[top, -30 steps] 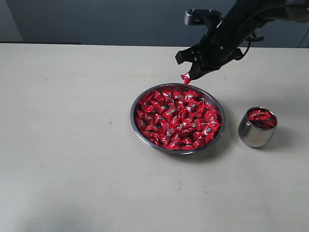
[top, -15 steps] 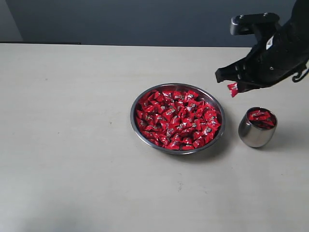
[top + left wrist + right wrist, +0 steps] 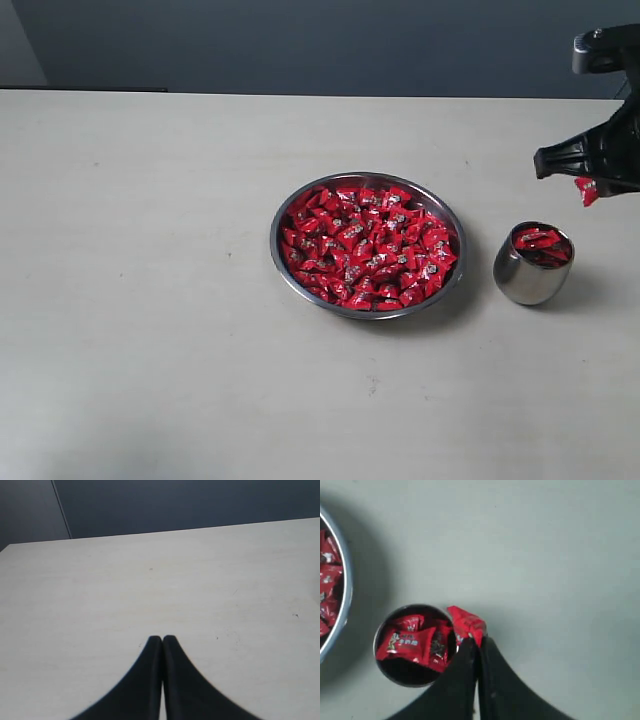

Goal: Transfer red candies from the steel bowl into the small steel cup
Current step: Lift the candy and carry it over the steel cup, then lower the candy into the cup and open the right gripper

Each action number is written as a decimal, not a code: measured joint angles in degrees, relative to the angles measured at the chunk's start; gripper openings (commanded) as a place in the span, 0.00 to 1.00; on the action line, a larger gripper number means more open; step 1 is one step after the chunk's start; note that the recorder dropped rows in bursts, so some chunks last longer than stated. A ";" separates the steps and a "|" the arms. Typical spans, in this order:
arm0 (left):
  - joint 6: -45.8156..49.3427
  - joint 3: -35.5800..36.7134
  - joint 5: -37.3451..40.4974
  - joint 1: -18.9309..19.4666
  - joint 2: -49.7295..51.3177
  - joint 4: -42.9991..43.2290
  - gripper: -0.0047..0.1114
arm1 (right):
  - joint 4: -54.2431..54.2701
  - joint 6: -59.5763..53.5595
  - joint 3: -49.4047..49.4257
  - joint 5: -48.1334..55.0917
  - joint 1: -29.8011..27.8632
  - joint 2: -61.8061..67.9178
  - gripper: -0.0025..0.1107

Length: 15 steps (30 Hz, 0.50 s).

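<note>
Right pincer (image 3: 586, 182) grips one red wrapped candy (image 3: 587, 191), held high toward the bench's (image 3: 150, 320) right edge.
The sweet hangs from the closed tips, above and just beside the rim of the small rounded steel cup (image 3: 525, 282), which is part-filled with red candies (image 3: 540, 240). The wide shallow steel bowl (image 3: 273, 245), heaped with more, sits mid-bench. The left pincer (image 3: 162, 640) is pressed shut over bare bench.

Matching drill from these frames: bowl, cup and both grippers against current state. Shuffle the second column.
1. steel bowl
2. small steel cup
3. right gripper
4. left gripper

A. shut, holding nothing
B. heaped with red candies
C. shut on one red candy
D. only a few candies inside

Pairs: 1-B, 2-D, 3-C, 4-A
</note>
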 measured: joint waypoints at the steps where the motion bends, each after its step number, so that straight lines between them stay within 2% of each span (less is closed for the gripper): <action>1: 0.00 0.00 0.00 0.00 0.00 0.00 0.04 | 1.43 -1.17 0.35 0.14 -0.27 0.00 0.02; 6: 0.00 0.00 0.00 0.00 0.00 0.00 0.04 | 8.11 -5.89 1.96 -1.70 -0.47 0.00 0.02; 15: 0.00 0.00 0.00 0.00 0.00 0.00 0.04 | 10.53 -7.55 2.10 -3.80 -0.47 3.73 0.02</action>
